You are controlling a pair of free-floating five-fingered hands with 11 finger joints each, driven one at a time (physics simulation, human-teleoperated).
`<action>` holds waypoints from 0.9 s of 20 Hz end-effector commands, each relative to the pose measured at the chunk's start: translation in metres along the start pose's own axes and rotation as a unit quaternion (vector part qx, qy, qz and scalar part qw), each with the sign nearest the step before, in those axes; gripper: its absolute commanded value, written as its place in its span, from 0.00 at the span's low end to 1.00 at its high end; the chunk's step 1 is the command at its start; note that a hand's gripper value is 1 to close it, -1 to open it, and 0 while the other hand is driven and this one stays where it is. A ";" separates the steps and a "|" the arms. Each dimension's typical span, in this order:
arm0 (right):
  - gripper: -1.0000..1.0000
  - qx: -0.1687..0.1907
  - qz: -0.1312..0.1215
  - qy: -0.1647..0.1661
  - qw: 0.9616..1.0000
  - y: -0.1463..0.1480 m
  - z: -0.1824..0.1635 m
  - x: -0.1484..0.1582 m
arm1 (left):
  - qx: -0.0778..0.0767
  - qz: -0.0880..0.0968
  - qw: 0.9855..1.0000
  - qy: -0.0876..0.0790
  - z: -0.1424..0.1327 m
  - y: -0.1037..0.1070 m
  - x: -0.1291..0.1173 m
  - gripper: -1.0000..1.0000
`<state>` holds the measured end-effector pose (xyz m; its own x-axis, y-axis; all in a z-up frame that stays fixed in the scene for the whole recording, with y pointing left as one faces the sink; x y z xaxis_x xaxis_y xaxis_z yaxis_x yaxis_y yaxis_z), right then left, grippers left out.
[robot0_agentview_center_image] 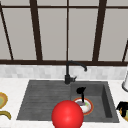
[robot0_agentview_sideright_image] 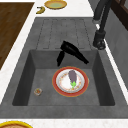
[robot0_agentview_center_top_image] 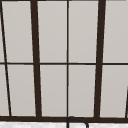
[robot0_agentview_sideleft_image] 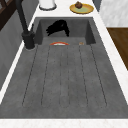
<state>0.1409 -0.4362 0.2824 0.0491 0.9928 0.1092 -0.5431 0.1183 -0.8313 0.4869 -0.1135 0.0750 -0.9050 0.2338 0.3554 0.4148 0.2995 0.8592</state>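
Note:
My left hand [robot0_agentview_center_image: 81, 90] hovers over the sink's right basin, open, its fingers stretched out and the thumb hanging down toward a red-rimmed plate [robot0_agentview_center_image: 89, 107]. In the right side view this hand [robot0_agentview_sideright_image: 71, 50] floats just above the basin's far wall, behind the plate [robot0_agentview_sideright_image: 56, 81], which carries a small purple eggplant [robot0_agentview_sideright_image: 72, 76]. The left side view has the hand [robot0_agentview_sideleft_image: 58, 27] above the plate's rim [robot0_agentview_sideleft_image: 59, 43]. My right hand [robot0_agentview_center_image: 122, 107] is at the far right edge, in front of a yellow plate [robot0_agentview_center_image: 124, 113] on the counter.
A big red ball [robot0_agentview_center_image: 67, 115] sits at the sink's front edge. The black faucet [robot0_agentview_center_image: 68, 72] stands behind the basin. A small round item [robot0_agentview_sideright_image: 38, 91] lies on the basin floor. A yellow plate [robot0_agentview_sideright_image: 55, 4] and a banana [robot0_agentview_sideright_image: 40, 10] are on the left counter.

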 end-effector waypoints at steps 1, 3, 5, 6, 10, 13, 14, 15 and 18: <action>0.50 0.000 0.000 0.000 1.000 0.000 0.000 0.000 | 0.012 -0.026 1.000 -0.004 0.012 0.023 0.018 0.00; 0.50 0.000 0.000 0.000 1.000 0.000 0.000 0.000 | -0.005 -0.017 1.000 -0.006 0.027 0.030 0.024 0.00; 0.50 0.000 0.000 0.000 1.000 0.000 0.000 0.000 | -0.007 0.000 1.000 0.002 0.032 0.042 0.030 0.00; 0.50 0.000 0.000 0.000 1.000 0.000 0.000 0.000 | -0.008 0.000 1.000 0.002 0.037 0.046 0.035 0.00; 0.50 0.000 0.000 0.000 1.000 0.000 0.000 0.000 | -0.007 0.018 1.000 0.009 0.049 0.066 0.056 0.00; 0.50 0.000 0.000 0.000 1.000 0.000 0.000 0.000 | -0.009 0.022 1.000 0.012 0.056 0.080 0.075 0.00; 0.50 0.000 0.000 0.000 1.000 0.000 0.000 0.000 | -0.011 0.021 1.000 0.012 0.059 0.084 0.081 0.00; 0.50 0.000 0.000 0.000 1.000 0.000 0.000 0.000 | -0.012 0.020 1.000 0.012 0.062 0.088 0.087 0.00; 0.50 0.000 0.000 0.000 1.000 0.000 0.000 0.000 | -0.013 0.024 1.000 0.014 0.070 0.102 0.104 0.00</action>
<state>0.1409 -0.4362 0.2824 0.0491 0.9928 0.1092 -0.5431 0.1183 -0.8313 0.4506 -0.0082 0.1600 -0.9011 0.2311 0.3668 0.4232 0.2858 0.8598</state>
